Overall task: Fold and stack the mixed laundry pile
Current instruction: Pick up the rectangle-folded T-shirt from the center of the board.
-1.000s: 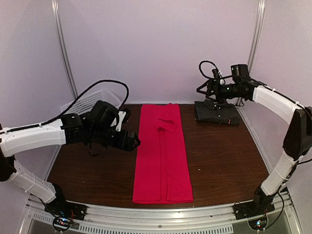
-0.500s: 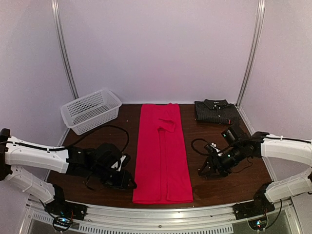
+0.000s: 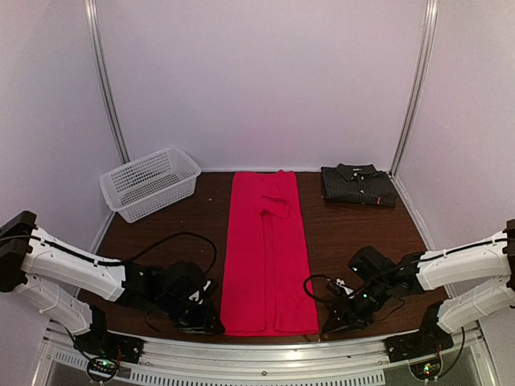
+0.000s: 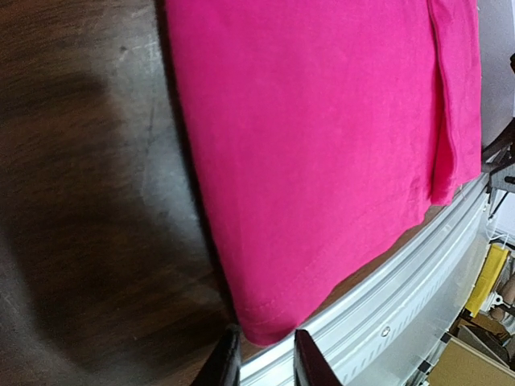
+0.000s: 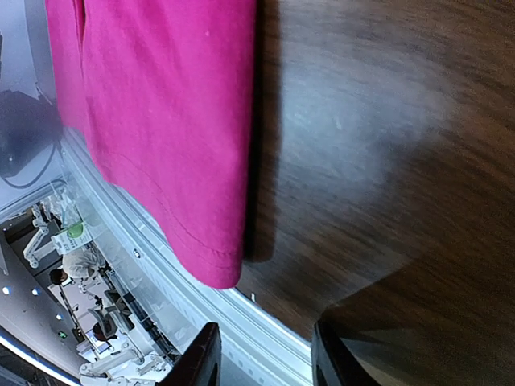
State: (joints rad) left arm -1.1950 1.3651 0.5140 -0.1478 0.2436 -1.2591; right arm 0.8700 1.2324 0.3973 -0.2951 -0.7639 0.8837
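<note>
I'm hovering both hands at the near corners of the red T-shirt (image 3: pixel 265 249), which is lying flat mid-counter (image 3: pixel 354 241).
My left hand (image 4: pixel 264 354) is straddling the soft hem, grip unclear; my right hand (image 5: pixel 265 334) is gaping, holding nothing; the white lattice basket (image 3: pixel 161 199) is sitting back-left.

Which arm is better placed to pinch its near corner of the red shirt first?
Left, slightly. In its wrist view the red T-shirt's near corner reaches to the gap between the left gripper's fingertips. The right gripper also faces its corner, but the cloth ends a little short of its fingertips.

Left tool (image 4: pixel 261 358) and right tool (image 5: pixel 261 354) dropped, narrowing, beside the red T-shirt (image 3: pixel 268 257).
</note>
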